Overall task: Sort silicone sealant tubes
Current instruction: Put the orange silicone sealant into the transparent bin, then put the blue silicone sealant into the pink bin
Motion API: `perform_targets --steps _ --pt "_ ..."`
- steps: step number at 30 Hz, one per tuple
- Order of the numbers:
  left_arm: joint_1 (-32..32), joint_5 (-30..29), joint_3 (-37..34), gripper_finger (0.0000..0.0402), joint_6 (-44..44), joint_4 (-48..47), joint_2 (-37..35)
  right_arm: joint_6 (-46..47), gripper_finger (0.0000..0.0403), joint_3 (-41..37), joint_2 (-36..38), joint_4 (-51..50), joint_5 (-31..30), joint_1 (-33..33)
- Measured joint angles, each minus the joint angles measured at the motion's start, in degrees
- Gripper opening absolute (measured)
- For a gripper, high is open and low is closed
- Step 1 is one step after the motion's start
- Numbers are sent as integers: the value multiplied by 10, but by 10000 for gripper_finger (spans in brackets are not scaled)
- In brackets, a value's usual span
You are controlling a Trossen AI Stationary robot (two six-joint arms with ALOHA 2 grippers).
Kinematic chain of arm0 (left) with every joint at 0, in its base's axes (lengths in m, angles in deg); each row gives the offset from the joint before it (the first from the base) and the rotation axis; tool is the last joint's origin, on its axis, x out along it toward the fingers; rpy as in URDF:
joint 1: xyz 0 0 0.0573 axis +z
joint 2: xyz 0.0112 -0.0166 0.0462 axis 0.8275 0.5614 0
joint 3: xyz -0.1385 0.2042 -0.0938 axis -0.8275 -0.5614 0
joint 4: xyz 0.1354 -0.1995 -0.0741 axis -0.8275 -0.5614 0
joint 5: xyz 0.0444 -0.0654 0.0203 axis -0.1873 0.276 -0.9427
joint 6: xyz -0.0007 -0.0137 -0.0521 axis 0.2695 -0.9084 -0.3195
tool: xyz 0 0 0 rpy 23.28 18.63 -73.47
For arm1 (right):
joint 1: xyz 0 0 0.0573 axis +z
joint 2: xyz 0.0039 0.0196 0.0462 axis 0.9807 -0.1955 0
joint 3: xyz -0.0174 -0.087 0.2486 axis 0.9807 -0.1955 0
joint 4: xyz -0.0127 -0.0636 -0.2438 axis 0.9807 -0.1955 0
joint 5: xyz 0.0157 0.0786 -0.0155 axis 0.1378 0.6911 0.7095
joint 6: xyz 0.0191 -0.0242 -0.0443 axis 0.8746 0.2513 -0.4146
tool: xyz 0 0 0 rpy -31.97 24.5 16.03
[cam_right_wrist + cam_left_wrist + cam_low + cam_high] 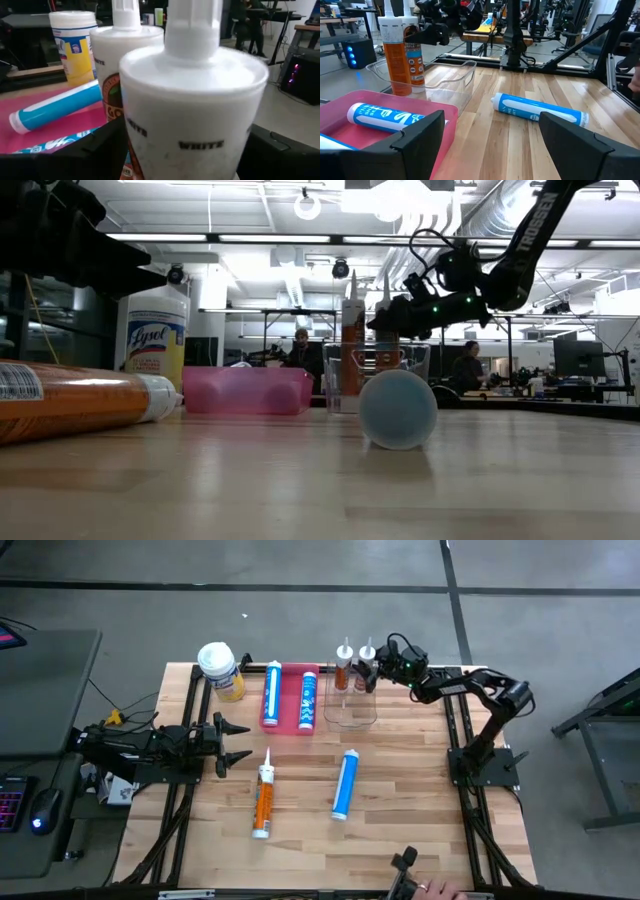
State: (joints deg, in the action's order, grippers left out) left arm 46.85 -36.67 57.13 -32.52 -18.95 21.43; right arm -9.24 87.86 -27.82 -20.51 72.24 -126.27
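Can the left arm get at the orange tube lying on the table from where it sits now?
Probably yes. The left gripper is open, and the orange tube lies flat just ahead of it with bare table between them.

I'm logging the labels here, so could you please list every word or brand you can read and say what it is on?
"Lysol": on the yellow jar.
"WHITE": on the shoulder of the orange tube between the right gripper's open fingers; it also shows, fainter, on the tube behind it.
"TROSSEN": on the right arm.
Print on the blue tubes and other labels: too small or blurred to read.
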Motion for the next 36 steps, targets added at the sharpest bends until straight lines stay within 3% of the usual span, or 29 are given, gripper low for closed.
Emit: perform_targets --steps 24,36 --pt "0 0 0 319 0 0 0 -26 291 0 81 -110 -47 19" --pt "0 0 0 319 0 0 0 -35 291 -48 145 -150 -101 41"
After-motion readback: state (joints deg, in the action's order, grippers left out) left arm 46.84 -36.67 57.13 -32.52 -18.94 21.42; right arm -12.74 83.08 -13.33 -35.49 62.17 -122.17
